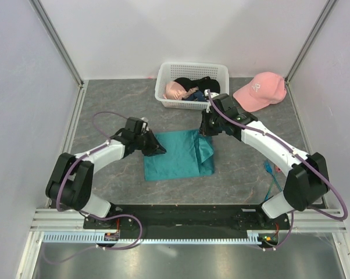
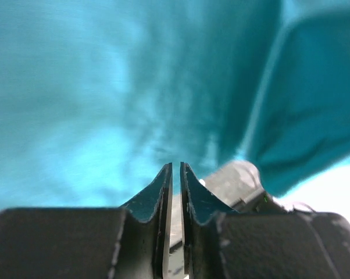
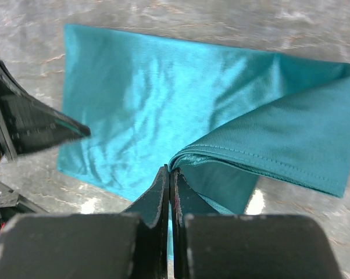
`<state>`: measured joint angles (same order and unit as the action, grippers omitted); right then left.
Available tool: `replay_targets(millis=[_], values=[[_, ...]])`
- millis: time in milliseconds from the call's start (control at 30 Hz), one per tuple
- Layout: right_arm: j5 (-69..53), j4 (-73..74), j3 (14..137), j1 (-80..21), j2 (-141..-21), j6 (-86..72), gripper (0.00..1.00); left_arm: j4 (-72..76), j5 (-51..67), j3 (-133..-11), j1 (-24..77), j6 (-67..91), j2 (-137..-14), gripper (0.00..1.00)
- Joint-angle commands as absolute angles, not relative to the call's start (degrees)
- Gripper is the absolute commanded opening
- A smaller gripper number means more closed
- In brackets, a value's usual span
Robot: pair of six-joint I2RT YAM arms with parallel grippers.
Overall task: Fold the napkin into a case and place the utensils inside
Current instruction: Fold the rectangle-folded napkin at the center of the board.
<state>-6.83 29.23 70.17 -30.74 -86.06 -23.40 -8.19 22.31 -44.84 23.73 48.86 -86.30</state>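
Clearly the right gripper (image 3: 170,170) has the cloth: its jaws are pressed together on a stitched hem of the napkin (image 1: 175,160), with the edge bunched into a small fold right at the tips. From that pinch the far right part of the cloth rises off the table (image 1: 117,104) and doubles over toward 9 o'clock, so a darker flap stands up over the flat layer.

The rest of the napkin lies spread at the centre of the table, its near edge toward 6 o'clock.

The left gripper (image 1: 159,149) sits at the napkin's 10 o'clock corner, pointing toward 3 o'clock. Its jaws are almost together, with only a thin slit between them, and the tips are a little above the teal cloth. The left wrist view is filled with blurred teal, and I cannot tell whether any cloth is caught in that slit.

A white lattice basket (image 1: 163,72) holding dark and pink garments stands at 12 o'clock, and a pink cap (image 1: 259,90) lies at about 2 o'clock.
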Motion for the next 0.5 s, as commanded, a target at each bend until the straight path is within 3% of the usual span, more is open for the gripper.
replay_targets(millis=[0,467], values=[[-6.0,28.7,75.5,-34.6,-89.3,-25.1,0.0,-12.7,19.0,-40.7,18.5,43.7,-81.7,0.15],[-6.7,26.5,86.3,-45.6,-102.2,-30.1,0.0,-16.8,11.0,-34.3,17.3,42.2,-74.4,0.11]])
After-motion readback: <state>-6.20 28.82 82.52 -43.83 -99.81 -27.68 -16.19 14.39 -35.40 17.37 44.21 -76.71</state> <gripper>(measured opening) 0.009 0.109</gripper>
